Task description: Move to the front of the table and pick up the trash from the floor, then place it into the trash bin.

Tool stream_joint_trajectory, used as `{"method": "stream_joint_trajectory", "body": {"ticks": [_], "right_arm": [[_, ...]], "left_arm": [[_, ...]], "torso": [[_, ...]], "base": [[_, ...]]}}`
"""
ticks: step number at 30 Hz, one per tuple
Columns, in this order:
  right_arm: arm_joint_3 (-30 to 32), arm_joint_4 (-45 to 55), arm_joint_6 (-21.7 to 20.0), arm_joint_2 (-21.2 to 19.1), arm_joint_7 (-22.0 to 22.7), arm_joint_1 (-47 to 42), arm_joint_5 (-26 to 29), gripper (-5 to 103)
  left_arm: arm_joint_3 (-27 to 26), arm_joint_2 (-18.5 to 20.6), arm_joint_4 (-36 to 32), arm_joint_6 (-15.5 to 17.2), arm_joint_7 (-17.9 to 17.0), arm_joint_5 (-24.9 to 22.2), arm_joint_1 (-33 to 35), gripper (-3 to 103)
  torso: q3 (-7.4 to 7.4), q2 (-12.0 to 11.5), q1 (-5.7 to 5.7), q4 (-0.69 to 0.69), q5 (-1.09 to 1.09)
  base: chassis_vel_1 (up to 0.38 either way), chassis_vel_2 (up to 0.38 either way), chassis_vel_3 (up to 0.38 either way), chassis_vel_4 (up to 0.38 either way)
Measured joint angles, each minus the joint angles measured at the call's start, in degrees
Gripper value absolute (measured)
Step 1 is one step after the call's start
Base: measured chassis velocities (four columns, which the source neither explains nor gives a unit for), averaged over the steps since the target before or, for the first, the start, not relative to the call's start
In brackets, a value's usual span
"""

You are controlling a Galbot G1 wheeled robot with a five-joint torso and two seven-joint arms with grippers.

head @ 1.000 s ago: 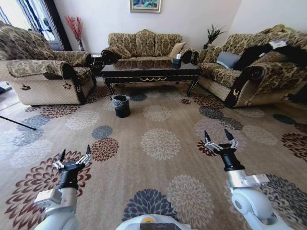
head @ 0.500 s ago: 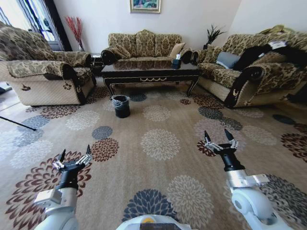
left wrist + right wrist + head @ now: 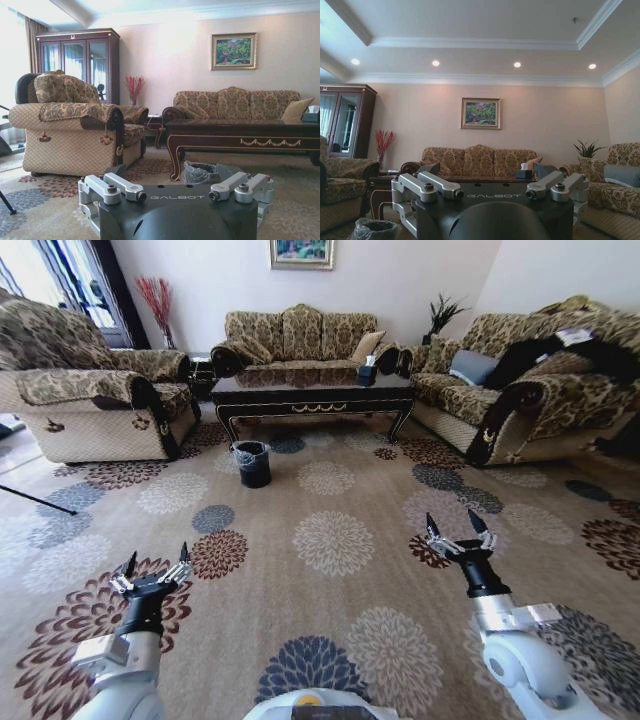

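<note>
Slightly downward drift of the whole room against the earlier head pictures: camera motion; both arms unchanged.

Head view: long glossy dark wood table with gold trim (image 3: pixel 313 390) far ahead; small round black bin lined with clear plastic (image 3: pixel 252 462) on the beige flower-medallion carpet (image 3: pixel 330 540) just before the table's left end. Left gripper (image 3: pixel 152 569) and right gripper (image 3: pixel 457 531) low over carpet, fingers spread, holding nothing.

Left wrist view: bin (image 3: pixel 202 172) beside table leg (image 3: pixel 176 161).

Right wrist view: bin (image 3: pixel 372 229) at lower edge.
</note>
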Motion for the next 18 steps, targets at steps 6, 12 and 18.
{"method": "stream_joint_trajectory", "body": {"ticks": [6, 12, 18], "right_arm": [[0.0, 0.0, 0.0, 0.0, 0.0, 0.0, 0.0, 100], [0.0, 0.0, 0.0, 0.0, 0.0, 0.0, 0.0, 100], [0.0, 0.0, 0.0, 0.0, 0.0, 0.0, 0.0, 100]], "left_arm": [[0.0, 0.0, 0.0, 0.0, 0.0, 0.0, 0.0, 100], [0.0, 0.0, 0.0, 0.0, 0.01, 0.0, 0.0, 100], [0.0, 0.0, 0.0, 0.0, 0.01, 0.0, 0.0, 100]], "torso": [[1.24, 1.44, 0.21, 0.0, 0.0], [2.4, 2.86, 0.45, 0.0, 0.0], [3.37, 4.22, 0.85, 0.0, 0.0]], "base": [[0.0, 0.0, 0.0, 0.0], [0.0, 0.0, 0.0, 0.0], [0.0, 0.0, 0.0, 0.0]]}}
